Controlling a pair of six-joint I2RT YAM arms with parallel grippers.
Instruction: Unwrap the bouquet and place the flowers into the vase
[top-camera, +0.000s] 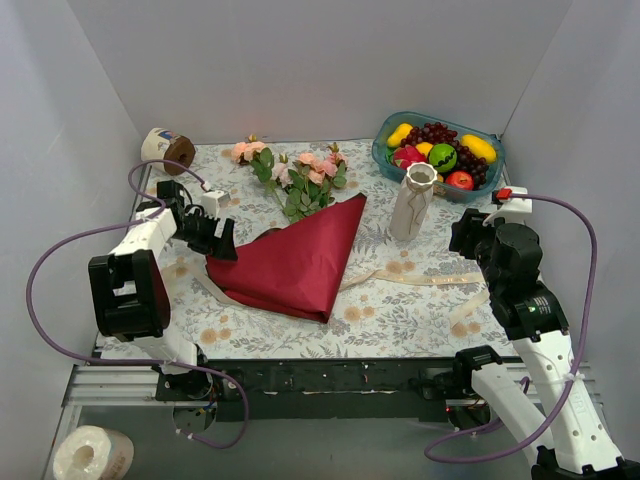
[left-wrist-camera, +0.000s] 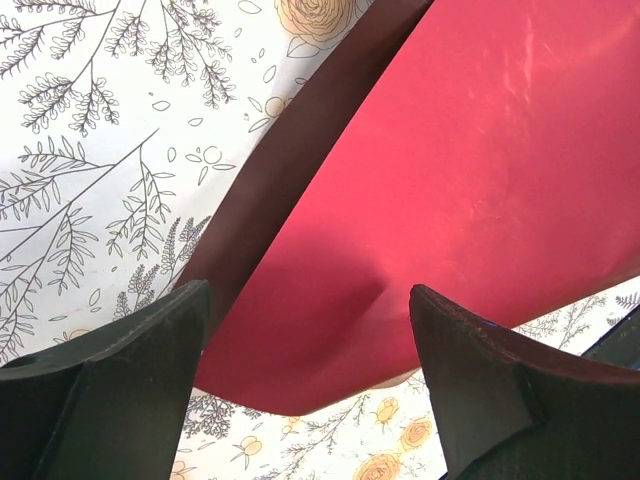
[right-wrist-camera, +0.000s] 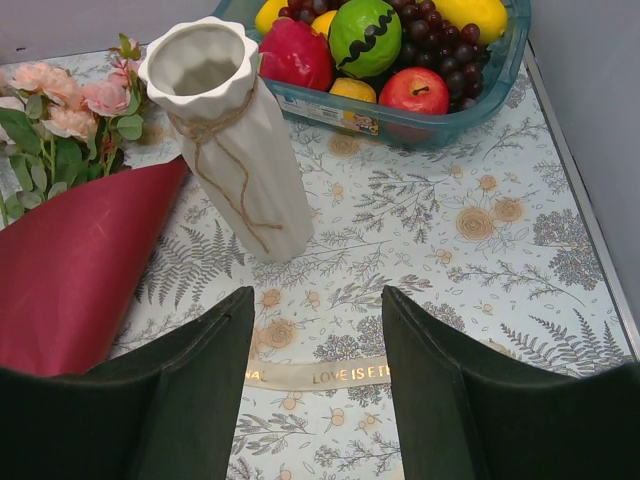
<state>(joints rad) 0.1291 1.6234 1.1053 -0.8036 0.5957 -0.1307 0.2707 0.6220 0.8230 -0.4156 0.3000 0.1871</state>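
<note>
Left wrist view: your left claw (left-wrist-camera: 308, 330) has its jaws wide apart, with the near corner of the dark red paper (left-wrist-camera: 470, 180) lying between them and bulging up a little. I can't tell whether either pad touches it, but nothing is clamped. The floral tablecloth (left-wrist-camera: 90, 150) shows on both sides of the sheet.

My read of the step is peeling the wrapper off the stems. To do it well:
- Drop low enough that one finger slides under the raised edge, then close on the paper alone and keep the cloth out of the bite.
- Bite in from the fold. A grip on the very tip will likely slip or tear.
- Drag towards your own left and near side, low and slow, away from the blooms so the stems don't ride along.

The right claw (right-wrist-camera: 318, 310) is also apart and holds nothing. It hangs over bare cloth, with the cream ribbon (right-wrist-camera: 320, 373) lying loose and flat just below it, already off the cone.

Further out, the vase (right-wrist-camera: 245, 150) stands upright just past the right claw, slightly to its left, mouth unobstructed. Its base is near the paper's far tip without touching it.

The flowers (top-camera: 300, 175) lie flat at the far side of the sheet, well apart from both claws, heads pointing away. The stems run back towards the paper's upper edge, and I can't tell whether they are tucked under it. Assume they are and watch for drag.

The fruit bowl (right-wrist-camera: 510, 60) sits behind the vase, so keep the later insertion path off it.
</note>
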